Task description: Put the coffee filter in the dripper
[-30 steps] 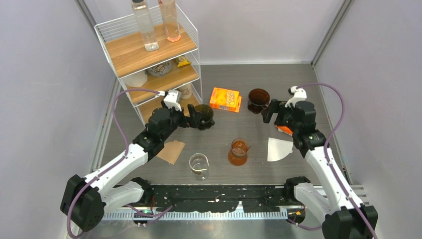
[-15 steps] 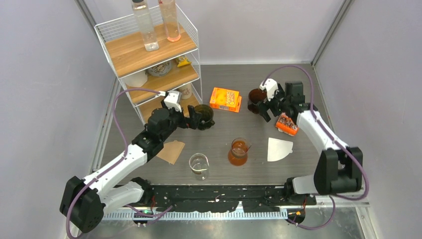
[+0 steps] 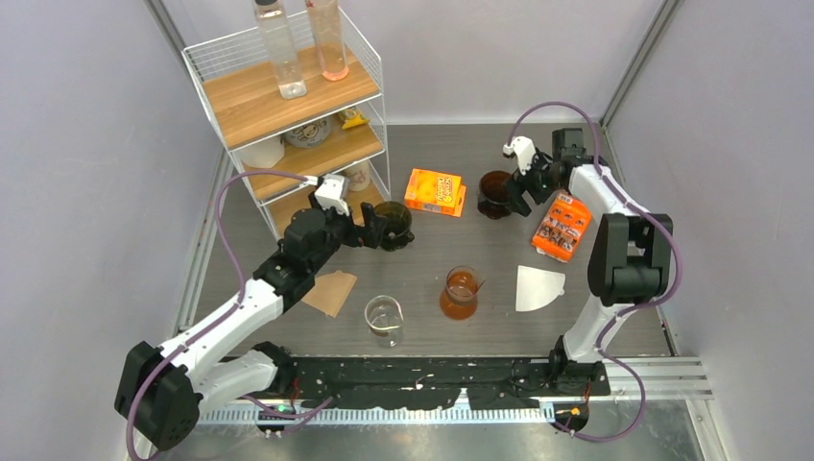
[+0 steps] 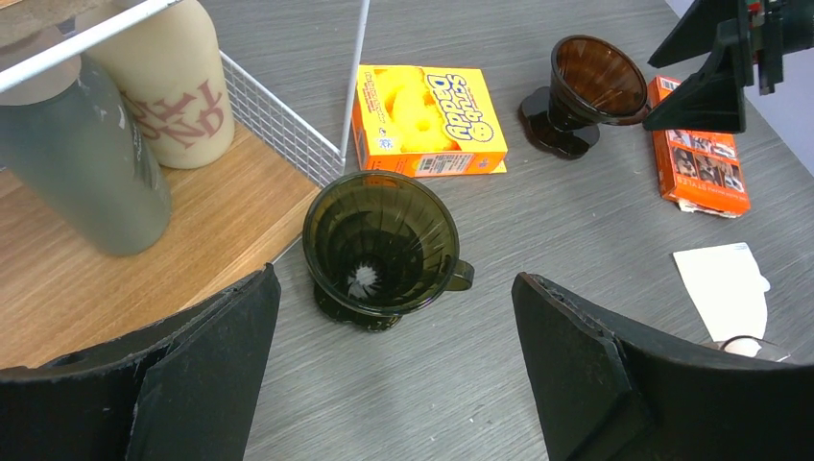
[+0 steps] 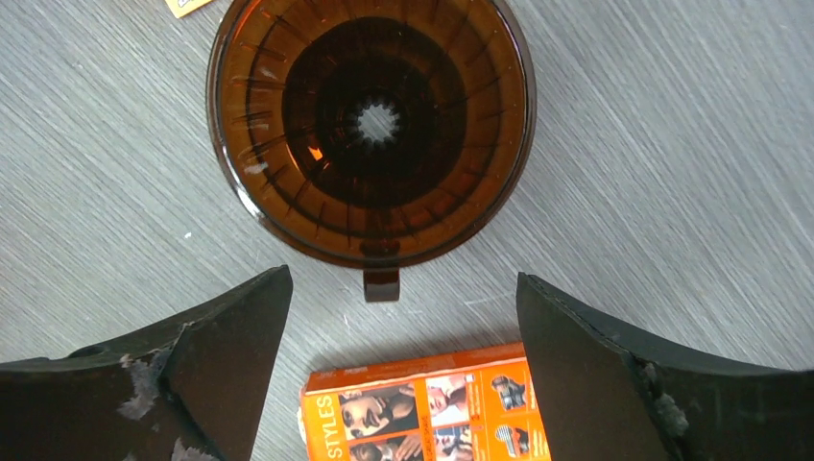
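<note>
A white coffee filter (image 3: pixel 538 286) lies flat on the table at the right front, also seen in the left wrist view (image 4: pixel 725 293). A brown filter (image 3: pixel 331 291) lies at the left. A dark green dripper (image 3: pixel 392 223) stands by the shelf. My left gripper (image 3: pixel 374 230) is open just short of it, the dripper (image 4: pixel 382 245) between and beyond the jaws (image 4: pixel 394 280). A brown dripper (image 3: pixel 497 192) stands further back. My right gripper (image 3: pixel 518 190) is open and empty beside it, its handle (image 5: pixel 381 284) pointing between the jaws (image 5: pixel 403 279).
A wire shelf (image 3: pixel 288 106) with bottles stands at the back left. An orange sponge box (image 3: pixel 434 190) lies between the drippers. An orange packet (image 3: pixel 562 226) lies under the right arm. A glass beaker (image 3: pixel 384 315) and a carafe of brown liquid (image 3: pixel 460 293) stand near the front.
My right arm has come down and turned, bringing its open gripper up to the brown dripper and uncovering the orange packet. The left arm has not moved.
</note>
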Controlling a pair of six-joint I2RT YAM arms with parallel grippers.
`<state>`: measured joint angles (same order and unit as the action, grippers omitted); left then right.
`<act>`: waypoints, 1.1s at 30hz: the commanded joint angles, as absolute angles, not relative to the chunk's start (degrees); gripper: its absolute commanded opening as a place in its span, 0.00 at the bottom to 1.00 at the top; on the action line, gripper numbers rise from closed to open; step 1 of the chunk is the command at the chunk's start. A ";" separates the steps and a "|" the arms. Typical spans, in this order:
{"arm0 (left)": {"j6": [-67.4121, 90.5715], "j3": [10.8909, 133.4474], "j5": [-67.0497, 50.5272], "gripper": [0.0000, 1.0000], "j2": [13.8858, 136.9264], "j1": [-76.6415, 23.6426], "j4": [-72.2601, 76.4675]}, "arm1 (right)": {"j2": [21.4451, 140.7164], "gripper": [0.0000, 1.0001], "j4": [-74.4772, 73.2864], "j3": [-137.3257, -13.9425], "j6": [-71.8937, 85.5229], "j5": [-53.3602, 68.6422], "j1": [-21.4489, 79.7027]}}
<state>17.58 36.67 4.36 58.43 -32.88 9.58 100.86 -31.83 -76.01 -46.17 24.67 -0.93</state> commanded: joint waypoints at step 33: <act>19.15 38.38 6.32 0.99 58.62 -33.05 11.67 | 105.98 0.29 -34.37 -80.44 -44.84 27.70 -1.06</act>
